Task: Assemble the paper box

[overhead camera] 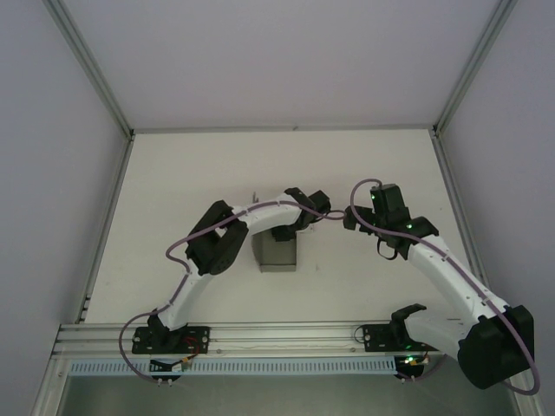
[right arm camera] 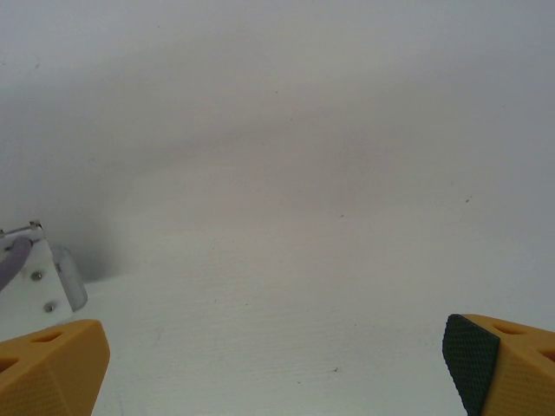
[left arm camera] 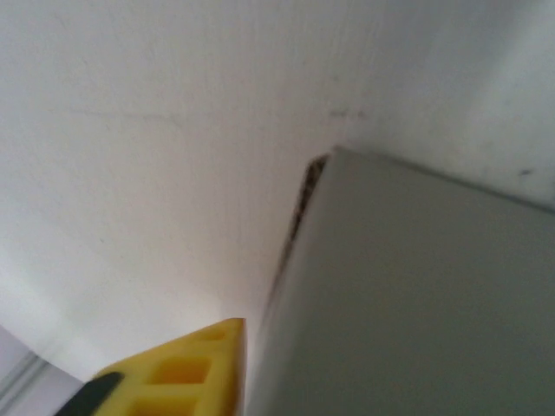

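Grey cardboard fills the right side of the left wrist view: a flat wall of the paper box [left arm camera: 416, 295], with its corner well ahead of the left gripper's one visible yellow finger [left arm camera: 186, 368]. The wall's edge runs right along that finger's right side, so close that I cannot tell whether they touch. The second finger is hidden, so I cannot tell whether the jaws are apart, together or clamped on the wall.

From the top external camera, the left gripper [overhead camera: 309, 208] hangs over the far end of the box [overhead camera: 276, 253], which sits on the white table [overhead camera: 173, 182] under the left forearm. The box extends from the gripper back toward the arm bases.

The right gripper [right arm camera: 277, 368] has its fingers spread wide apart, one at each bottom corner of its wrist view, with bare table between and ahead of them. A white bracket [right arm camera: 35, 286] with small screws sits just above its left finger. From above, the right gripper faces the left one, near it, and the box lies off to its left, apart from it.
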You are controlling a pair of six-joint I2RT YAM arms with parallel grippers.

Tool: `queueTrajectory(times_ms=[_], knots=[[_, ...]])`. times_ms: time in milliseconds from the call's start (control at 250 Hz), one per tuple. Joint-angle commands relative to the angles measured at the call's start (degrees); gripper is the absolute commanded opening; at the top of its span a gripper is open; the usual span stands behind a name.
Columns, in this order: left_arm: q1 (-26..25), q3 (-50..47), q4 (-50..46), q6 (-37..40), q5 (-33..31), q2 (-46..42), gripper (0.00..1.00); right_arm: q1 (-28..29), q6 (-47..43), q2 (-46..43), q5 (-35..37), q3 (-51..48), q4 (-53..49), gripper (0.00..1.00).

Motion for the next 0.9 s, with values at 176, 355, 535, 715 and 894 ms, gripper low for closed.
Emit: queueTrajectory(times_ms=[176,355,535,715,894], knots=[[0.0,-3.7,-0.7,1.1,8.3,-11.4,0.64,-0.3,-1.0,0.2,-3.7,-0.4,2.4,1.0],[0.0,-4.3,-3.4,1.9,12.5,-16.9,1.0,-0.5,-2.6,0.4,-5.6,-0.1,2.9,1.0],[1.4,-7.5,8.3,-3.8,18.6,-28.7,1.0,-1.2,-6.1,1.4,-9.3,0.3,4.9,1.0],[5.1,-8.2,20.6,-29.9,11.6,-40.5,1.0,-0.9,-19.8,8.5,-26.7,3.0,10.3,1.0],[16.1,-22.0,26.2,-48.6,13.1,-50.2,1.0,6.3,-36.2,23.3,-29.7,12.3,10.3,1.0]])
